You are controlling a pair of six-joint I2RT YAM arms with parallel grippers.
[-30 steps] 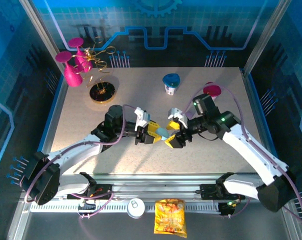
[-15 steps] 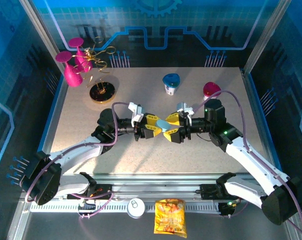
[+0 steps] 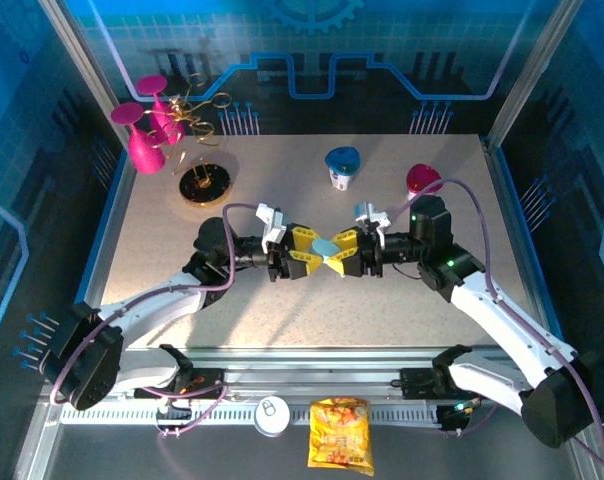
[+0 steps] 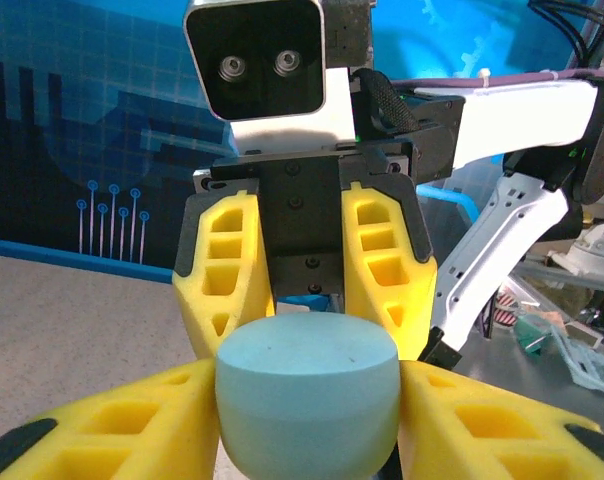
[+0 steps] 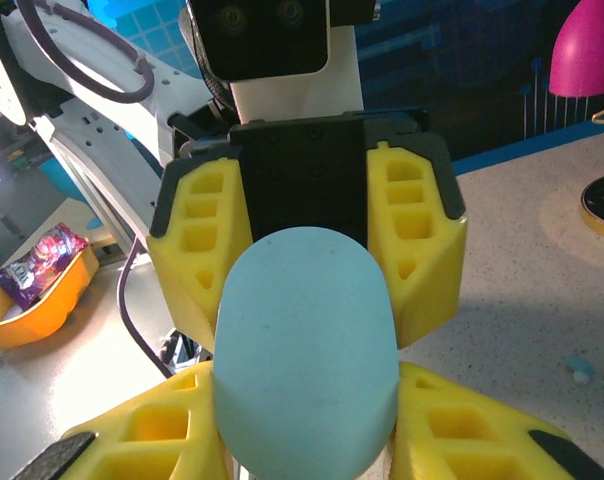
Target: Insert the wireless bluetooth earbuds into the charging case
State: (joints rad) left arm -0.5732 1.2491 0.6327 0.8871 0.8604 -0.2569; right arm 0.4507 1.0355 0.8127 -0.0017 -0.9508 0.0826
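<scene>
Top external view: above the table [image 3: 412, 205], the right gripper [image 3: 340, 252] clamps the pale blue charging case [image 3: 327, 247]; the left gripper [image 3: 312, 250] flanks it, grip unclear. We'd secure 1 firm hold before release.

both white and black jointed arms [image 3: 147, 302] are carrying thin purple cables [image 4: 452, 82]; the left gripper [image 3: 315, 247] and right gripper [image 3: 338, 252] are wearing chunky yellow hollow-celled fingers [image 4: 227, 270].

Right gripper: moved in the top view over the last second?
Yes. The right gripper, closed on the blue case, has shifted slightly away from the near table edge, toward the blue-lidded cup.
</scene>
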